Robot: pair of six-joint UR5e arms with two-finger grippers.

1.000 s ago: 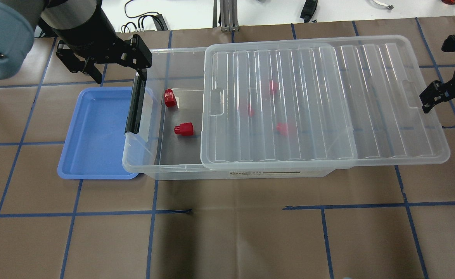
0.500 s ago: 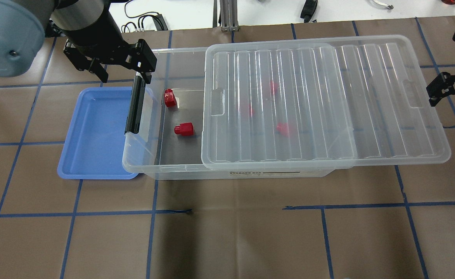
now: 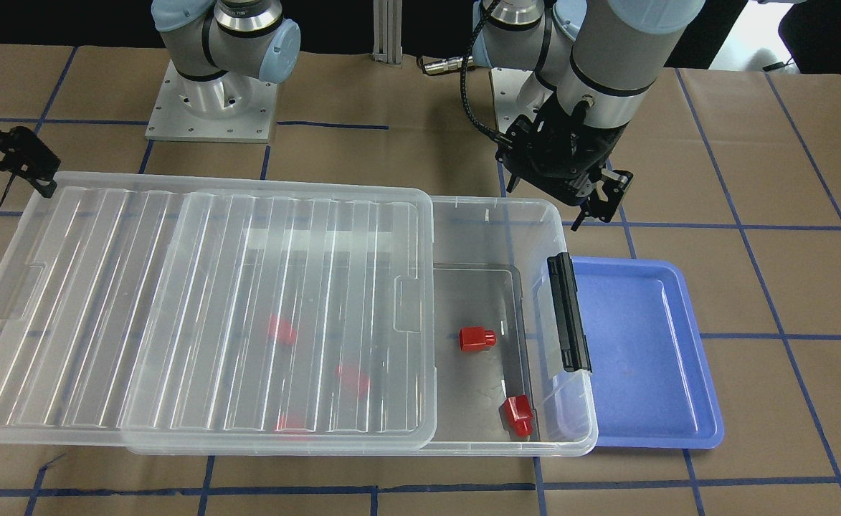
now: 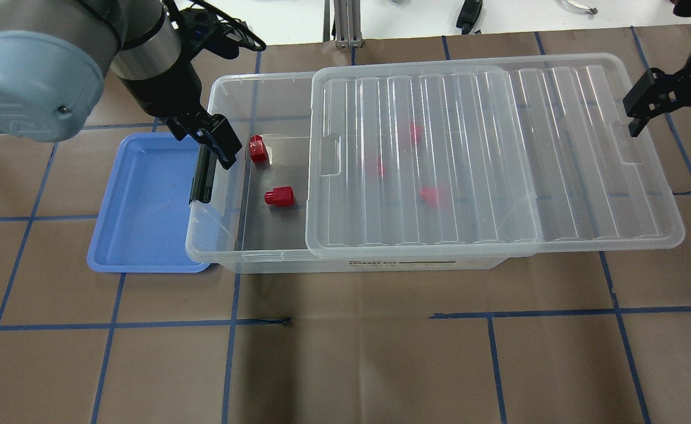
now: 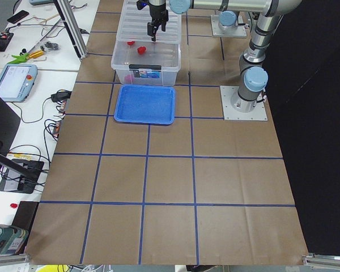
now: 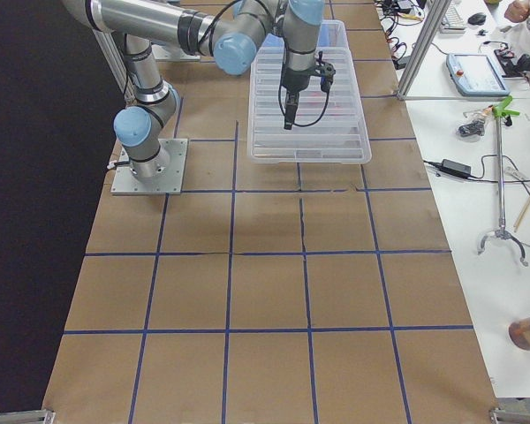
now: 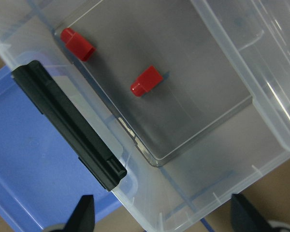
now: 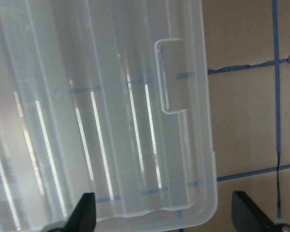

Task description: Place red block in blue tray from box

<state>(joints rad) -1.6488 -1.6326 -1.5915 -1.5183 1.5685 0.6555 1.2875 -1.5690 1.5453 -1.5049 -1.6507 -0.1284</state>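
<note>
The clear box point(image 4: 222, 240) lies across the table, its ribbed lid point(image 4: 486, 153) slid right so the left end is uncovered. Two red blocks point(image 4: 257, 149) point(image 4: 279, 196) lie on the uncovered floor, also in the left wrist view point(image 7: 78, 43) point(image 7: 147, 80). Three more show dimly under the lid point(image 4: 430, 195). The blue tray point(image 4: 145, 200) is empty against the box's latch end. My left gripper point(image 4: 204, 136) is open and empty above the black latch point(image 4: 204, 174). My right gripper point(image 4: 675, 115) is open and empty over the lid's far right end point(image 8: 135, 121).
Brown paper with blue tape lines covers the table. Both arm bases point(image 3: 212, 100) stand behind the box in the front-facing view. The tray's right edge is tucked under the box's latch end point(image 3: 568, 312). Cables and tools lie beyond the table's far edge point(image 4: 469, 15).
My left gripper has turned and moved lower over the latch, close to the nearer red block. My right gripper has moved higher and inward over the lid's corner.
</note>
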